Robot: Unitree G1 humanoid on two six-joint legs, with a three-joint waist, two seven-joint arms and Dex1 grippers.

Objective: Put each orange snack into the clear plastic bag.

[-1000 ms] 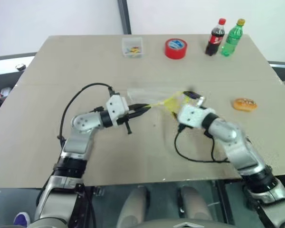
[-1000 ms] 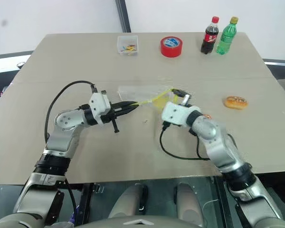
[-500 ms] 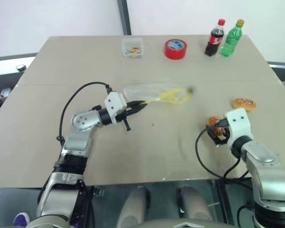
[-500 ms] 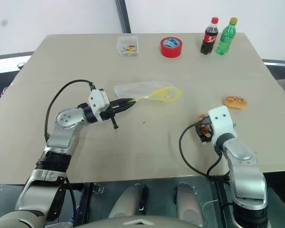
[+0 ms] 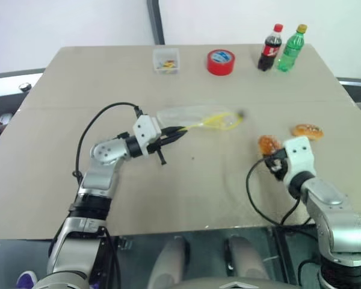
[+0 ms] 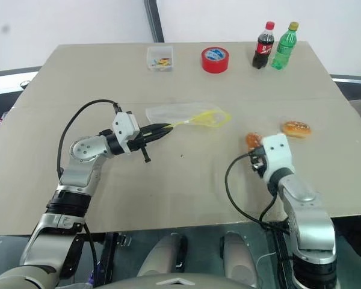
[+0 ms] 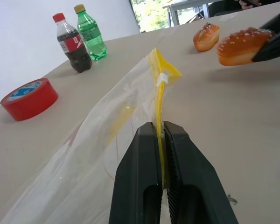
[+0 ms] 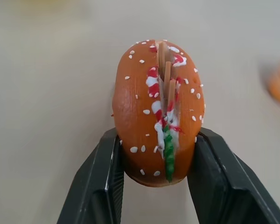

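Left pincer: clamped on the yellow zip strip of the clear plastic bag; fingers pressed together with only the strip between them.
Clear plastic bag: lies flat near the table centre, its yellow edge pointing toward 3 o'clock from the left pincer.
Right pincer: closed on one orange snack, fingers against both of its sides, stripe facing up.
Held snack, location: at about 4 o'clock from the bag, well apart from it.
Second orange snack: on the table at 2 o'clock from the held one, nearby, untouched.
Far edge, 12 o'clock: small clear box, red tape roll, cola bottle, green bottle, both bottles upright and side by side.
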